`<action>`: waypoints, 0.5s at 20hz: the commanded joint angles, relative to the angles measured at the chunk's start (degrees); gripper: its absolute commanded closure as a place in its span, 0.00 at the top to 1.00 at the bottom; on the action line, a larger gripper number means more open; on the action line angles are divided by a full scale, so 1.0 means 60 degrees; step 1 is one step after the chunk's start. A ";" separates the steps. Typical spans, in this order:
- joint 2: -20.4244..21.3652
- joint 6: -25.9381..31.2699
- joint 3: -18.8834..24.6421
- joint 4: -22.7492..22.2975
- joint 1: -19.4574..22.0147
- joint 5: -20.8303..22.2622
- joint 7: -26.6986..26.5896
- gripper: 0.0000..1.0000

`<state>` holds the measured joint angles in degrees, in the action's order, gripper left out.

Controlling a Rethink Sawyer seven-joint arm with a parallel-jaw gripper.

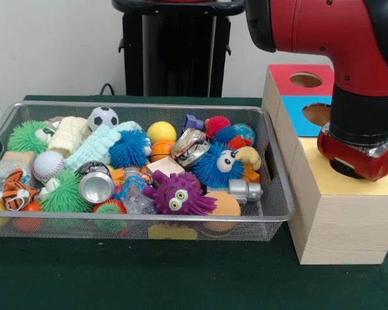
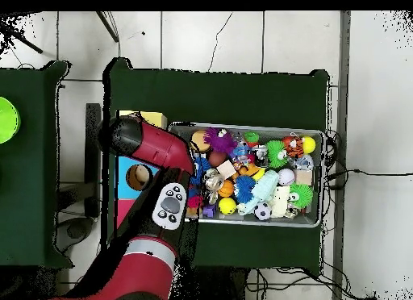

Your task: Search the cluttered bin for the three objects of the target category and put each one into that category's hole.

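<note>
The table (image 1: 181,278) carries the bin (image 1: 271,213) and, just beside it, a row of three boxes. The arm (image 1: 330,32) reaches over the yellow box (image 1: 339,219), its gripper (image 1: 357,161) low on the top and covering the hole. The fingers are clenched, but whether they carry anything cannot be told. The bin is crowded with pom balls, a can (image 1: 96,186), a baseball (image 1: 47,165) and a tiger (image 1: 16,192); a cream rope toy shows in it too

Red arm (image 1: 323,26) bent down, wrist (image 1: 357,152) lowered.
</note>
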<state>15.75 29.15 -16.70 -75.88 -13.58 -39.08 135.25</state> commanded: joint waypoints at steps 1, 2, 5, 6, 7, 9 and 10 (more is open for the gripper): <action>-0.0921 -0.1962 0.1456 -0.0669 0.0490 -0.0418 0.1949 0.00; -0.0881 -0.1891 0.1432 -0.0686 0.0488 -0.0410 0.1943 0.00; -0.0761 -0.1625 0.1347 -0.0720 0.0466 -0.0399 0.1951 0.00; -0.0724 -0.1546 0.1313 -0.0737 0.0458 -0.0387 0.1955 0.00; -0.0685 -0.1473 0.1303 -0.0755 0.0455 -0.0374 0.1933 0.00; -0.0581 -0.1325 0.1216 -0.0807 0.0432 -0.0327 0.1912 0.00; -0.0524 -0.1233 0.1156 -0.0829 0.0406 -0.0306 0.1919 0.00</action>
<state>16.02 28.88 -16.34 -76.27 -13.38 -39.10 135.26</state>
